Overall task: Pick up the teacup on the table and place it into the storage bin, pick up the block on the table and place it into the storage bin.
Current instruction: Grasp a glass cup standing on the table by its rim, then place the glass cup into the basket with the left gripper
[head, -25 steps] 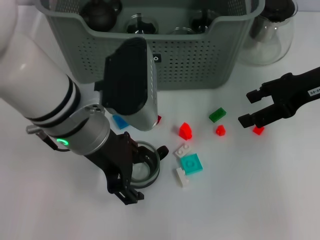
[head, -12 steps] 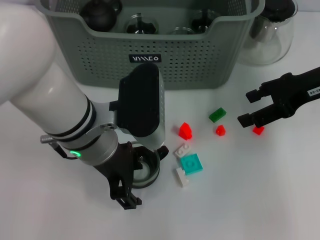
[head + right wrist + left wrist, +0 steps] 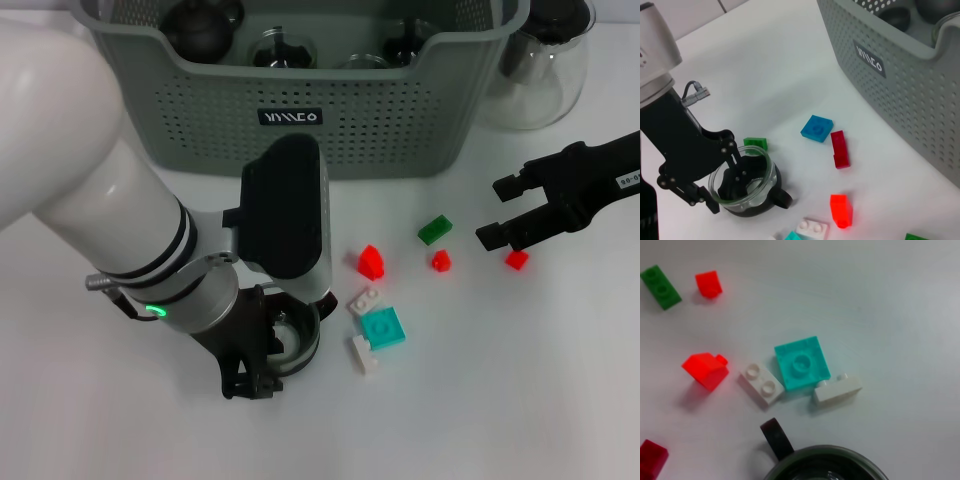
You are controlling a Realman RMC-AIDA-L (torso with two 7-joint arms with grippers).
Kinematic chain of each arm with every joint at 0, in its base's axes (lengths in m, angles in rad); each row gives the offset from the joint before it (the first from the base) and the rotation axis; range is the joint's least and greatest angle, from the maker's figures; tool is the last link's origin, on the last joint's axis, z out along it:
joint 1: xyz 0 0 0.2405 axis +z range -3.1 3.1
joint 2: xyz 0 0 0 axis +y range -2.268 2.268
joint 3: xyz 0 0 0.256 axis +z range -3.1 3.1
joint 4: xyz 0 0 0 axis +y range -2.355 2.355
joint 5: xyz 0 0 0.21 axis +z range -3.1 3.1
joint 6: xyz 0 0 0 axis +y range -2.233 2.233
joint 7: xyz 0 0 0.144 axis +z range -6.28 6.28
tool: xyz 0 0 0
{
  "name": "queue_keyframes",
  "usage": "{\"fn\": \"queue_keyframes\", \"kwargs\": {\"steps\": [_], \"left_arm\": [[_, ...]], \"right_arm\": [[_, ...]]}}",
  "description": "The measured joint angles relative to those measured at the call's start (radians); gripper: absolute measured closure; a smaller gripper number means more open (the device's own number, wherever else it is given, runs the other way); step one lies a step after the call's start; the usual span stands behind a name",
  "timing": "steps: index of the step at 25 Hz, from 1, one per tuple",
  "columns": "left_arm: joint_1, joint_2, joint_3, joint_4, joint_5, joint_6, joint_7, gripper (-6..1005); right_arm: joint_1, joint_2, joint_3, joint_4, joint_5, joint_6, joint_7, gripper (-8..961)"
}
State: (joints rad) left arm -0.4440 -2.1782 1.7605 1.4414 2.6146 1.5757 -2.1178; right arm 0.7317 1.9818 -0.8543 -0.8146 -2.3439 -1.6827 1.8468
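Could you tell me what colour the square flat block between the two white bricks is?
The square block is teal, clearest in the left wrist view.

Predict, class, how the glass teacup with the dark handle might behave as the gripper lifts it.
The teacup looks like clear glass, so it is probably rigid but breakable and perhaps slippery. The left gripper has one finger inside the rim and one outside, so it may tilt. Its handle juts out to one side, likely shifting the balance.

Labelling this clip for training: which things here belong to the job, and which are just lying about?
Job: teacup, with left gripper straddling its rim; loose blocks, e.g. teal block; storage bin; right gripper.

Lying about: glass carafe; pots already inside the bin.
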Motion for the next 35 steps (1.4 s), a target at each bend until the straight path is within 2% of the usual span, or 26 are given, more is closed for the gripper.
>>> {"fn": "queue_keyframes", "kwargs": {"steps": [4, 11, 15, 20, 23, 27, 29, 31, 32, 33, 35], "left_arm": [[0.003, 0.0, -0.004, 0.004, -0.001, -0.007, 0.0, 519], [0.009, 0.0, -0.005, 0.021, -0.016, -0.011, -0.001, 798], [0.023, 0.0, -0.014, 0.078, -0.048, 0.014, -0.007, 931], [0.036, 0.0, -0.061, 0.157, -0.097, 0.057, -0.025, 948], [0.046, 0.0, -0.183, 0.257, -0.226, 0.114, -0.047, 948], [0.021, 0.008, -0.422, 0.339, -0.472, 0.176, -0.085, 947], [-0.027, 0.01, -0.562, 0.347, -0.553, 0.187, -0.104, 947], [-0.088, 0.013, -0.677, 0.333, -0.564, 0.183, -0.122, 947], [-0.171, 0.022, -0.779, 0.292, -0.549, 0.167, -0.141, 947], [-0.171, 0.022, -0.779, 0.292, -0.549, 0.167, -0.141, 946], [-0.258, 0.057, -0.836, 0.219, -0.507, 0.127, -0.173, 946]], "right_arm": [[0.001, -0.001, 0.0, -0.001, 0.0, 0.0, 0.004, 25], [0.002, -0.004, 0.003, -0.002, 0.0, 0.0, 0.004, 26], [0.002, -0.007, 0.004, -0.002, 0.0, 0.001, 0.005, 26], [0.001, -0.01, 0.005, -0.003, 0.0, 0.0, 0.004, 26], [0.001, -0.01, 0.005, -0.003, -0.001, -0.001, 0.005, 26], [0.001, -0.012, 0.007, -0.003, -0.001, -0.001, 0.008, 26], [0.0, -0.012, 0.01, -0.003, -0.001, -0.002, 0.008, 26], [0.001, -0.012, 0.01, -0.003, -0.003, -0.004, 0.011, 25], [0.004, -0.013, 0.01, -0.003, -0.004, -0.005, 0.015, 25], [0.004, -0.013, 0.01, -0.003, -0.004, -0.005, 0.015, 25], [0.008, -0.014, 0.011, -0.003, -0.004, -0.008, 0.023, 25]]}}
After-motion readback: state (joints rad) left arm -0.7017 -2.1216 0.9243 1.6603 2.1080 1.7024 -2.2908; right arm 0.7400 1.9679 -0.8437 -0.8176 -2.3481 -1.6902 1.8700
